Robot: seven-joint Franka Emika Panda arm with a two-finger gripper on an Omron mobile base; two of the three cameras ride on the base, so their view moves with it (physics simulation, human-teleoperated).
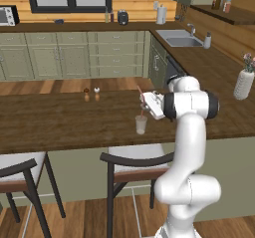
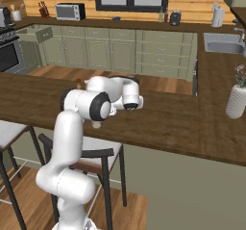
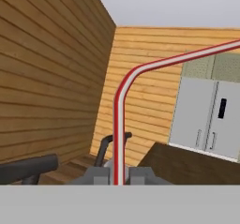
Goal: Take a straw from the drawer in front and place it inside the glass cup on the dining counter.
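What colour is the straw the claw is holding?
Red with a white stripe along it; the straw shows best in the hand view.

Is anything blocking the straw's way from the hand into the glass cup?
Nothing visible does. The hand holds the straw above the glass cup; the dining counter around the cup is bare.

Even, bright rendered light with soft faint shadows, no glare; all three views slightly soft
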